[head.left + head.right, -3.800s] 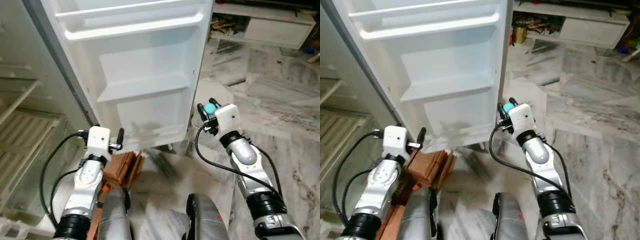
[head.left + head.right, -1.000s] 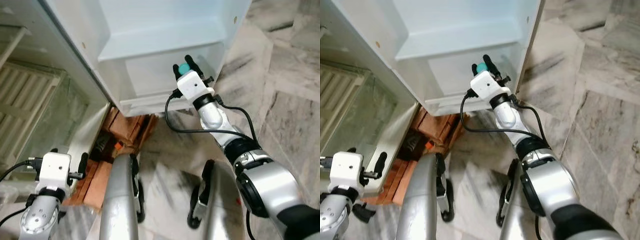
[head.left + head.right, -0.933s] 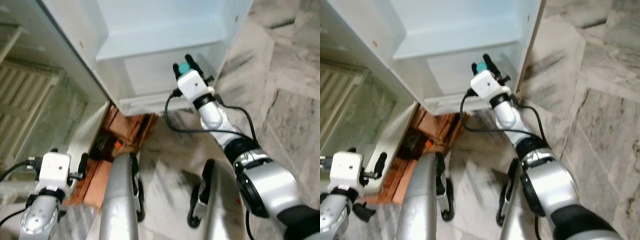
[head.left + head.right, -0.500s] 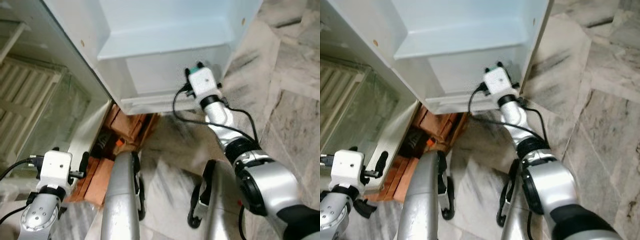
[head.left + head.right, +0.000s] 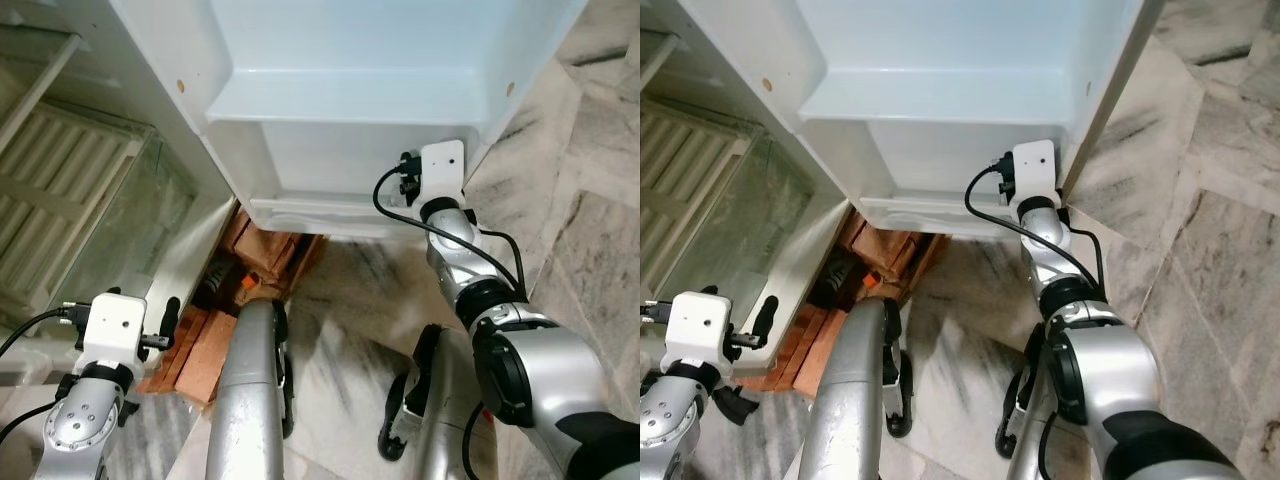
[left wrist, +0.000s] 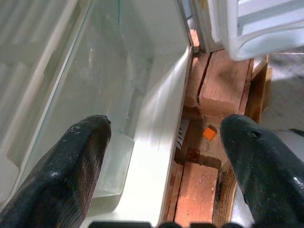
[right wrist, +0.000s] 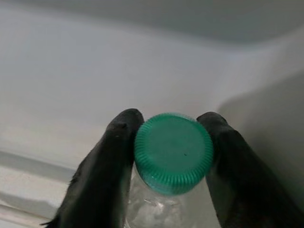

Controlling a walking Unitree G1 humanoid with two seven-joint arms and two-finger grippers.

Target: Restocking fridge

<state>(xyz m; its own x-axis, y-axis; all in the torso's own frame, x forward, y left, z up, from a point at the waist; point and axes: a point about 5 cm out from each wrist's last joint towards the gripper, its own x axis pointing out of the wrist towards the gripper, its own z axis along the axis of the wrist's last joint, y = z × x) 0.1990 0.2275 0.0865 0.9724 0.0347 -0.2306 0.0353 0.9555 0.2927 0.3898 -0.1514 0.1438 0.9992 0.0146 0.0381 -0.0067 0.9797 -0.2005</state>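
Right gripper (image 7: 172,142) is pinching a clear bottle (image 7: 161,202) just under its green cap (image 7: 173,152); both black fingers (image 7: 111,166) sit tight against the neck, one each side. In the wrist view the bottle has white plastic wall behind it and a corner to one side. From the head camera, the right wrist's white camera block (image 5: 441,172) is pushed up to the lowest shelf (image 5: 330,165) of the open fridge door (image 5: 380,60), at its right end, close to the door's edge. Fingertips and bottle are hidden behind the wrist block there, so can't tell whether the bottle's base is resting on the shelf.

Left gripper (image 6: 161,156) is spread wide, nothing between the fingers. It hangs low at near left, arm (image 5: 95,400) idle. Its wrist camera looks at the fridge body's bottom: a glass-fronted crisper drawer (image 6: 109,95) with a white lower lip, and beside it the reddish bricks (image 6: 223,85) the fridge stands on, with a small orange bit (image 6: 208,132) in the gap.

Head view: bricks (image 5: 262,262) show under the door's bottom edge, marble floor (image 5: 585,230) to the right, wire fridge shelves (image 5: 60,200) on the left. Robot's silver legs (image 5: 250,400) at near centre.
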